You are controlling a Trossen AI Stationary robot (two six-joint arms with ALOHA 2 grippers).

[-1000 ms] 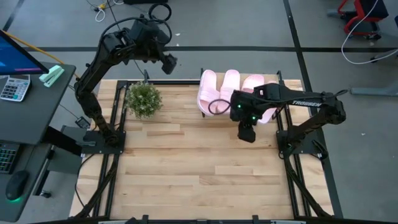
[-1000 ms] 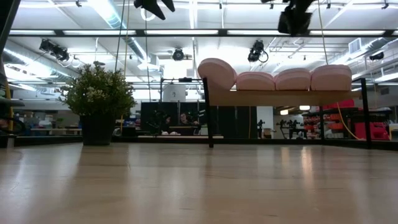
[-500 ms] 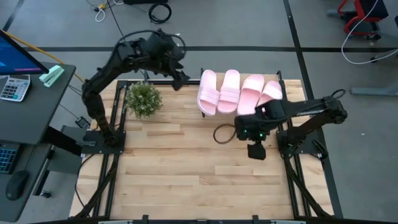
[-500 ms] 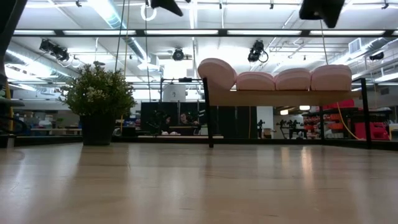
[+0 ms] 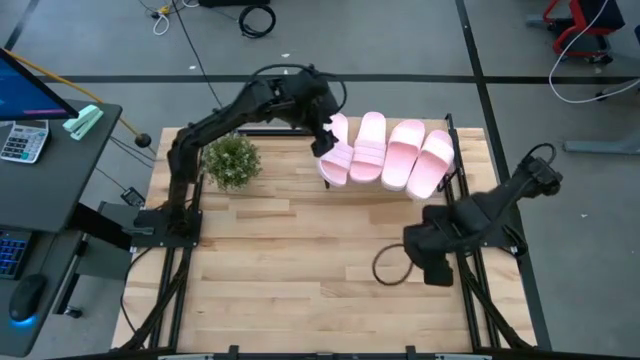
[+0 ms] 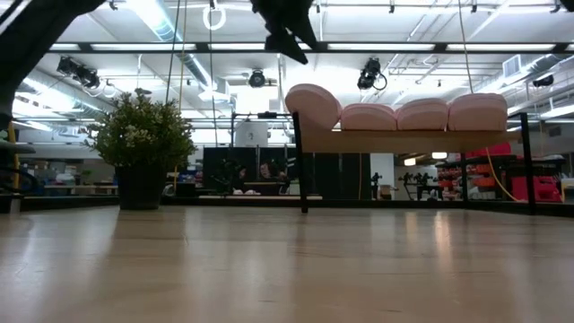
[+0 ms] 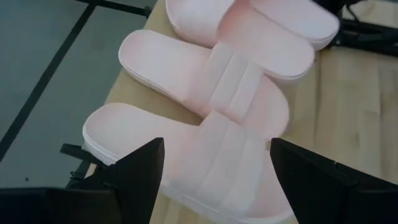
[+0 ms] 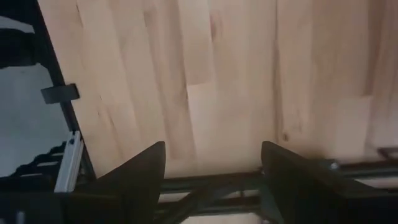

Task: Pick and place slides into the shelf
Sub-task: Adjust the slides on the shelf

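Note:
Four pale pink slides (image 5: 385, 152) lie side by side on the shelf (image 6: 404, 141) at the table's far right. Its light-wood board stands raised on thin black uprights. In the low view the leftmost slide (image 6: 310, 103) sits higher than the other three. My left gripper (image 7: 214, 180) hangs open just above that leftmost slide (image 7: 205, 162), a finger over each side, slanting down from the far left. It touches nothing. My right gripper (image 8: 214, 168) is open and empty, pointing down over bare tabletop near the right edge (image 5: 435, 265).
A potted plant (image 5: 231, 158) stands at the far left of the table, close beside my left arm. A loop of cable (image 5: 385, 265) hangs by my right gripper. The near half of the plank tabletop (image 5: 300, 290) is bare. A desk (image 5: 40, 150) stands left of the table.
My left gripper has swung from beyond the plant toward the table's right and down, ending over the leftmost slide. My right gripper has drawn back from the shelf toward the near right of the table. The slides have stayed on the shelf.

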